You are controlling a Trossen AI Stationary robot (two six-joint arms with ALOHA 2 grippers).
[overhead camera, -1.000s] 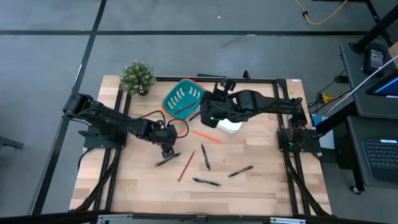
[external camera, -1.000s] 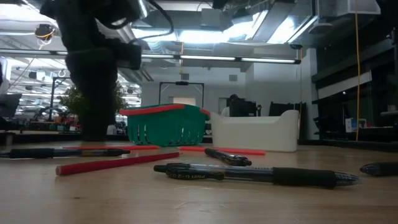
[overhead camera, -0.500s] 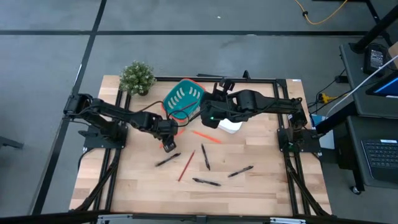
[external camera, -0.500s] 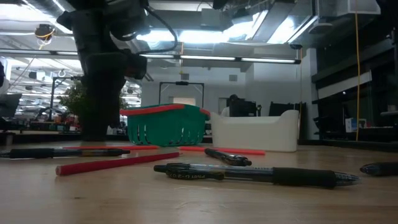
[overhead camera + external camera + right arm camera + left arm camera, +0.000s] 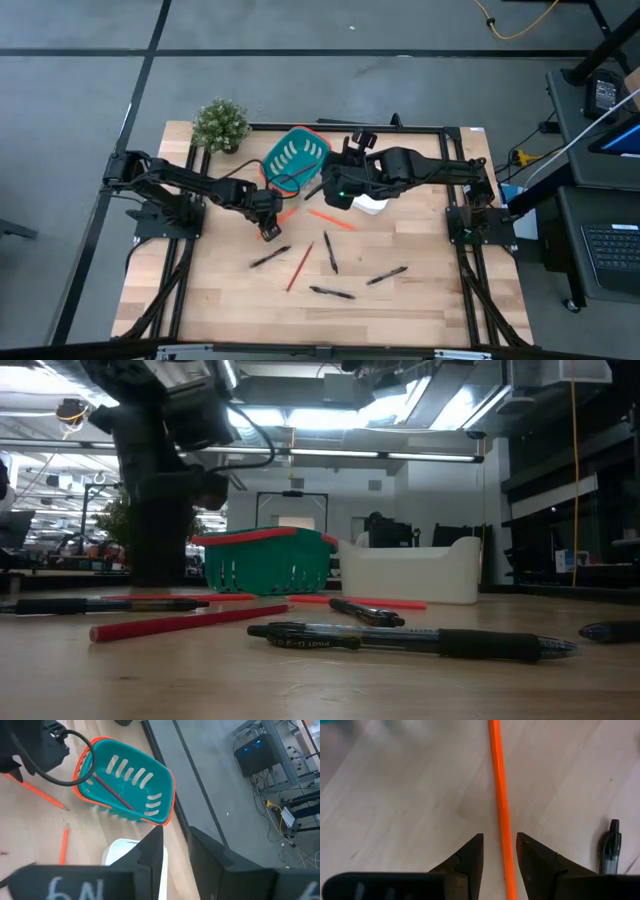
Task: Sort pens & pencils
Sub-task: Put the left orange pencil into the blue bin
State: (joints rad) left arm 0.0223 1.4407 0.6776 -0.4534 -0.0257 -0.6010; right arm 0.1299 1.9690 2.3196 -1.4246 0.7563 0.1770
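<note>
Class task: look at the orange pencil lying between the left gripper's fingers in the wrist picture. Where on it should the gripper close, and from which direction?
Grip the orange pencil on its straight shaft, coming straight down from above. It lies flat on the table, and the left gripper already has a finger either side, open, so closing across the thin width should probably hold it.

Pens: four thin black sticks flat on wood, loosely scattered toward front-middle — one (image 5: 270, 257) leftmost, one (image 5: 330, 252) mid, one (image 5: 386, 275) right, one (image 5: 331, 292) nearest front edge. Pencils: orange-red, one (image 5: 300, 265) lying diagonal between pens, one (image 5: 330, 219) farther back, one (image 5: 501, 810) under left arm (tip unclear), one (image 5: 112, 791) inside teal basket.
</note>
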